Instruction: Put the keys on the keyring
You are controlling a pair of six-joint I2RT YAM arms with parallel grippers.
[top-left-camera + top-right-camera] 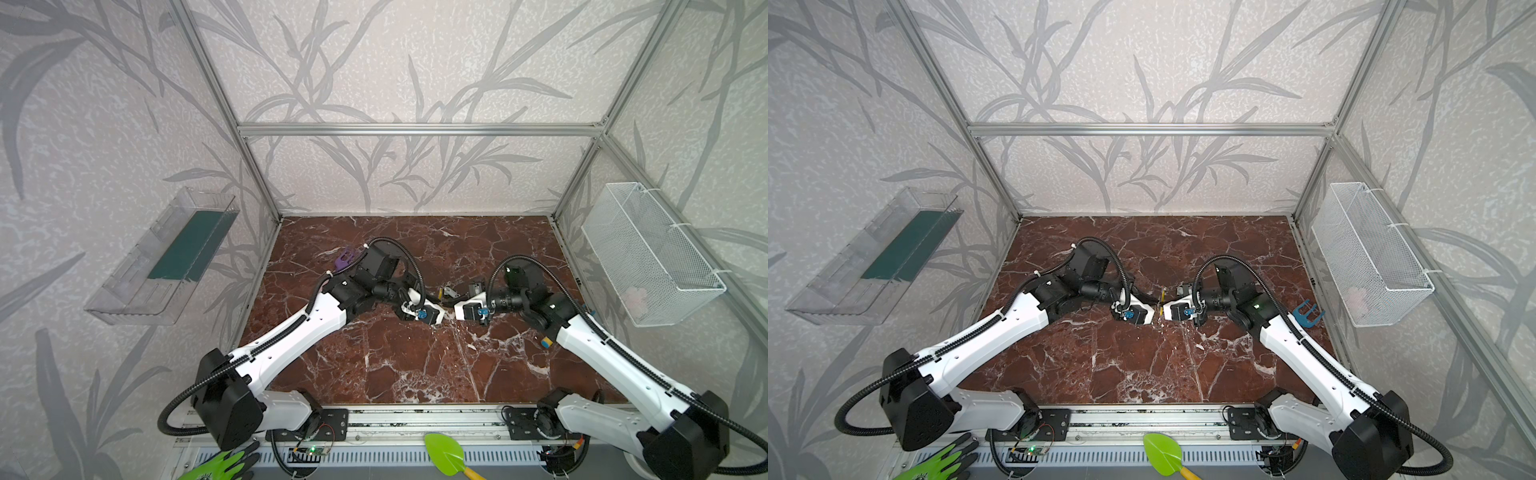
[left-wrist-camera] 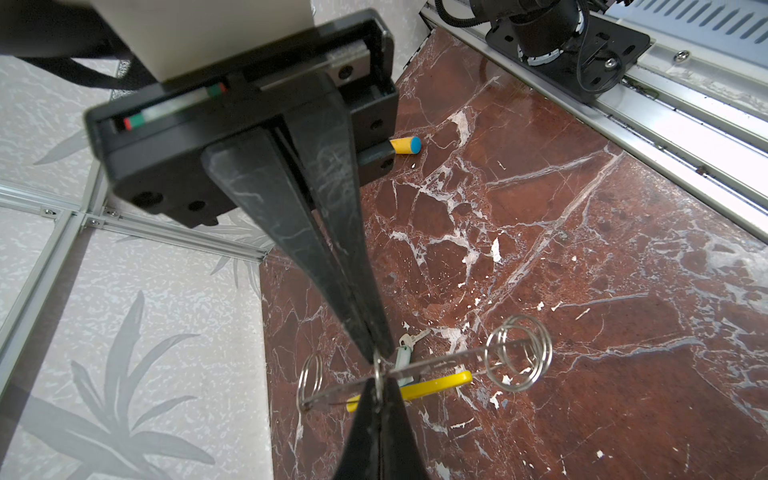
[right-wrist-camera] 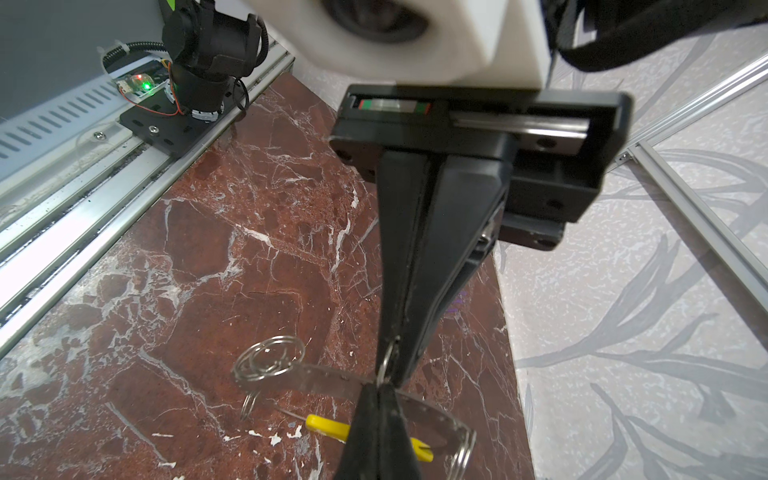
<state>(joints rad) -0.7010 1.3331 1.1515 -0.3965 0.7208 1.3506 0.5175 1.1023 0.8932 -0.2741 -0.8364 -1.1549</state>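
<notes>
The keyring [image 2: 440, 361] hangs above the marble table as a thin grey notched strip, seen edge-on. It has wire rings [image 2: 519, 353] at its ends and a separate yellow-handled tool lies on the table below it. My left gripper [image 2: 378, 384] and right gripper [image 2: 376, 359] meet tip to tip at its middle. Both are shut there, on a small wire ring [image 3: 387, 358] threaded on the strip. The keys [image 2: 402, 358], a pale teal tag and a small silver key, sit just beyond the strip; whether they touch it is unclear. In a top view the grippers meet at mid-table [image 1: 1159, 307].
A yellow peg with a blue end [image 1: 545, 341] lies by the right arm, with a blue plastic piece [image 1: 1307, 313] close to it. A purple object [image 1: 344, 259] sits behind the left arm. A white mesh basket [image 1: 648, 253] hangs on the right wall and a clear tray [image 1: 166, 257] on the left.
</notes>
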